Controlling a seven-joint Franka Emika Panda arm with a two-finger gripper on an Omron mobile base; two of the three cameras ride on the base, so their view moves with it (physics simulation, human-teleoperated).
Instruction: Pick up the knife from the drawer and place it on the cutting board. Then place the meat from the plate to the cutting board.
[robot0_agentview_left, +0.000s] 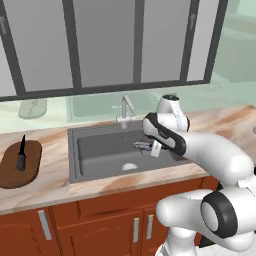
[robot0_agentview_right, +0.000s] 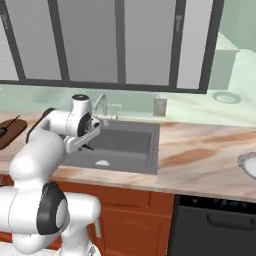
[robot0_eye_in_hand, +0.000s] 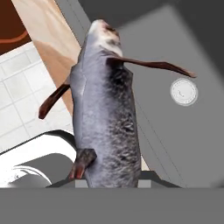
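A marbled beige stone counter (robot0_agentview_left: 50, 185) runs along the wall, with a grey steel sink (robot0_agentview_left: 100, 150) sunk into it and a silver tap (robot0_agentview_left: 125, 107) behind. Tall dark-framed windows (robot0_agentview_left: 105, 45) stand above a pale green backsplash (robot0_agentview_right: 190, 107). Reddish-brown wooden cabinet doors (robot0_agentview_left: 90, 225) sit beneath, and a black dishwasher front (robot0_agentview_right: 215, 227) beside them.
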